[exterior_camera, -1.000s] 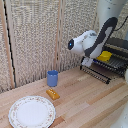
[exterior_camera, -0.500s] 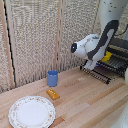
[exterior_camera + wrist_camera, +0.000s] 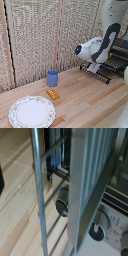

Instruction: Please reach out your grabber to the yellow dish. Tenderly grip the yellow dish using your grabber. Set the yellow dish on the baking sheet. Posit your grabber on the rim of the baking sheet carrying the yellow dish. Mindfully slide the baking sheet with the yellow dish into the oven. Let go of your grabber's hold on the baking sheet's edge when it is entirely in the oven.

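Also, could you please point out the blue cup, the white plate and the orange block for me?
blue cup [image 3: 52, 78], exterior view, its side wall.
white plate [image 3: 32, 111], exterior view, its bare centre.
orange block [image 3: 52, 93], exterior view, its top face.

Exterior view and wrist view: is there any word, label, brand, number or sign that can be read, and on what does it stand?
No readable text in either view.
Oven: pale marks around the control knobs, too blurred to read.
White plate: only a decorative rim pattern, no lettering.
Blue cup and robot arm: no visible markings.

Shiny metal baking sheet [image 3: 82, 183] bars
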Robot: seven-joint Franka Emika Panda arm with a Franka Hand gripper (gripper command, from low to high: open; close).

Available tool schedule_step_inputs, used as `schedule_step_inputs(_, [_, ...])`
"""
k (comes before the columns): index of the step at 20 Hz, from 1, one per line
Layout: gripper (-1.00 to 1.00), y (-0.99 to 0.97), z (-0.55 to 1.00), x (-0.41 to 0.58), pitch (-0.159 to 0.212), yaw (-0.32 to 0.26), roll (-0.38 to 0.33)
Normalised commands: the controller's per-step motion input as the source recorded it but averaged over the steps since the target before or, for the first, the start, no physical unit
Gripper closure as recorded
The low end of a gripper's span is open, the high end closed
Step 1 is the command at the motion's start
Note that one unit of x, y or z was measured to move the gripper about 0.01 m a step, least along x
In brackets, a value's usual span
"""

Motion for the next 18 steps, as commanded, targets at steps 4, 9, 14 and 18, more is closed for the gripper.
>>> schedule_step_inputs(4, [1.00,-0.29,0.00,-0.026,0.008,0.039,0.008])
schedule_step_inputs(9, [1.00,-0.12,0.02,-0.032,0.000,0.000,-0.002])
schedule_step_inputs(14, [1.00,-0.12,0.06,-0.011,0.000,-0.011,0.001])
schedule_step_inputs(18, [1.00,-0.28,0.22,-0.002,0.006,-0.013,0.051])
